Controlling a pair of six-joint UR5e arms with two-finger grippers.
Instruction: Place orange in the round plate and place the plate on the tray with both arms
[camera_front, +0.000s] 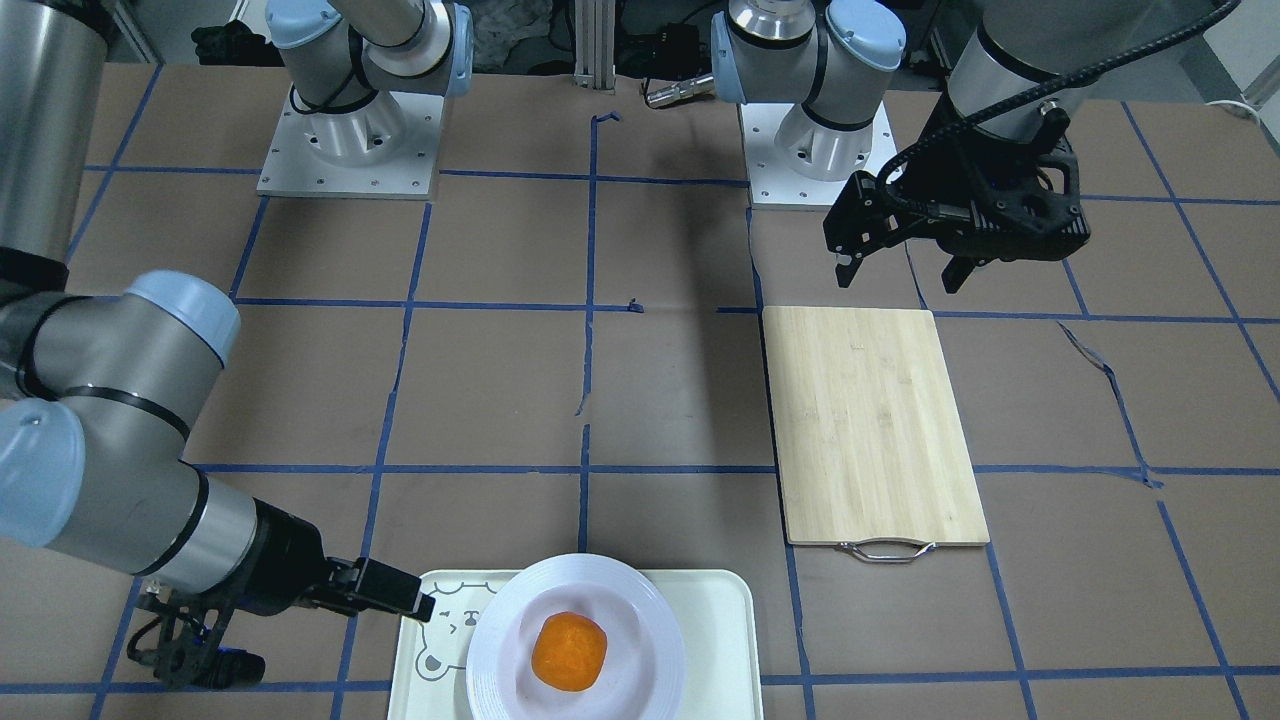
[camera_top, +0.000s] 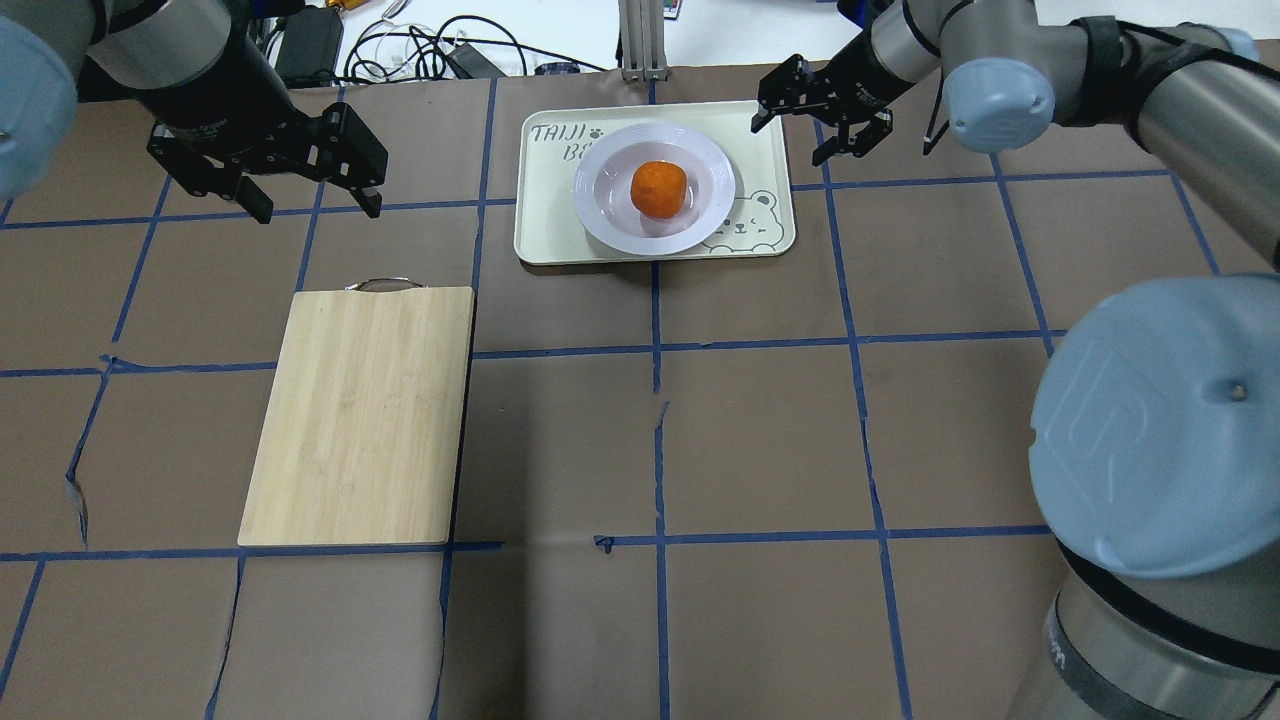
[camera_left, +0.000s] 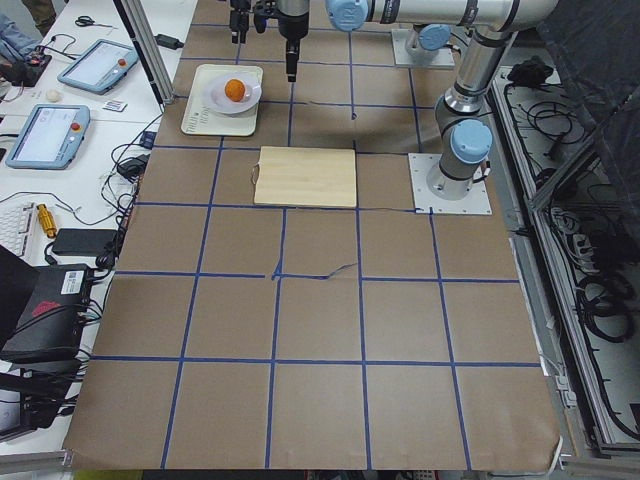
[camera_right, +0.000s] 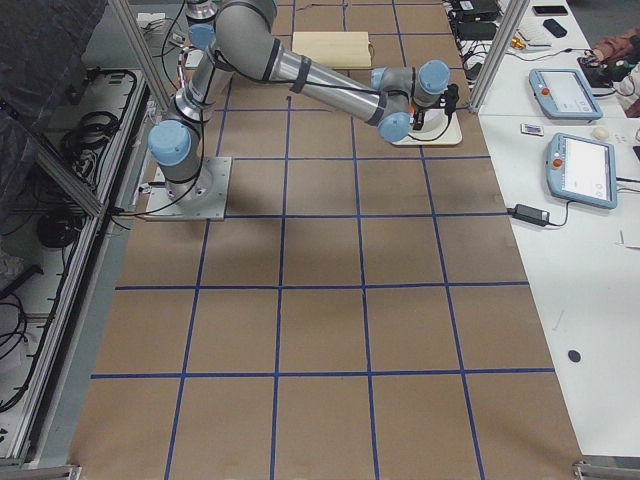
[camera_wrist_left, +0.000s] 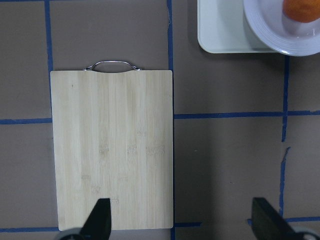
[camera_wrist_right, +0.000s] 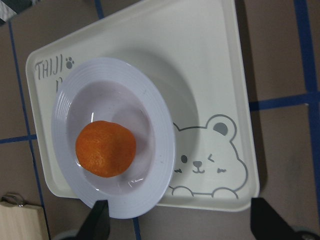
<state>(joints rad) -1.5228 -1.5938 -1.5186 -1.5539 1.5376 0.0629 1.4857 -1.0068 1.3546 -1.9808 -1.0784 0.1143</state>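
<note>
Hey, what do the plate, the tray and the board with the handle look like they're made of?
The round plate: glossy white, likely ceramic or melamine, judging by its highlights. The tray: matte cream, probably plastic, with a printed bear. The cutting board: pale wood, likely bamboo from its strip grain; its handle looks like shiny metal.

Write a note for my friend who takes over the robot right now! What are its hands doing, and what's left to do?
Left gripper: open, empty, raised near the cutting board.
Right gripper: open, empty, beside a corner of the tray.
Things: the orange sits in the plate; the plate sits on the tray.
Done: both steps look finished.
Left: probably nothing except moving the arms clear.
</note>
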